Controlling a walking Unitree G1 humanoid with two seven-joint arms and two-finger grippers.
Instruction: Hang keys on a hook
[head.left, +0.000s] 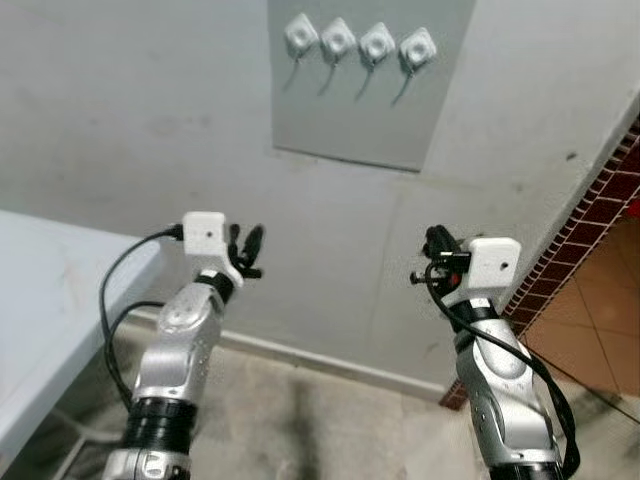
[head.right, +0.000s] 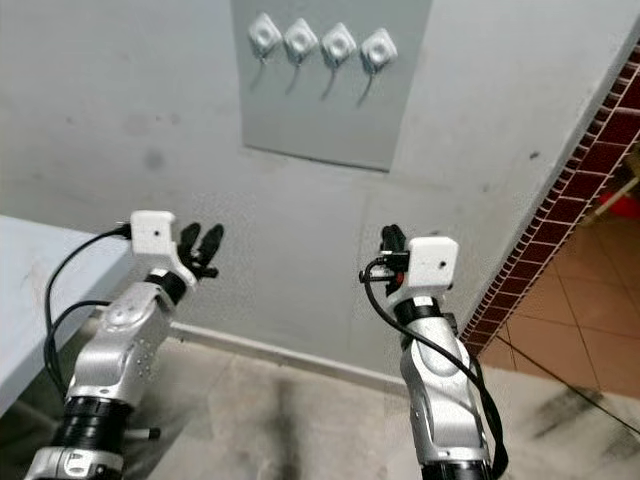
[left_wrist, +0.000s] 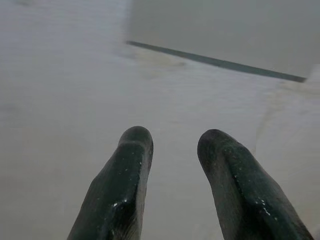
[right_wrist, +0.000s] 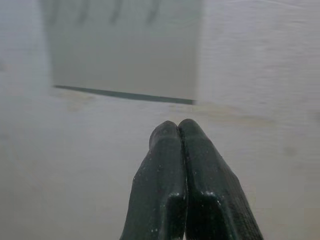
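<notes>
Four hooks (head.left: 360, 42) sit on the panel (head.left: 350, 110) at twelve o'clock, all bare. My left jaws (head.left: 247, 251) are released, right jaws (head.left: 434, 243) clenched on nothing I can see; keys unseen, so I should find them first

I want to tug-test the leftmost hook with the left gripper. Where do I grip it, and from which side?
Probably the leftmost hook by its white base, not its thin prong: the base is a blocky pad standing off the panel. Bring the left gripper up from below, straight at the wall, its open fingers on either side.
</notes>
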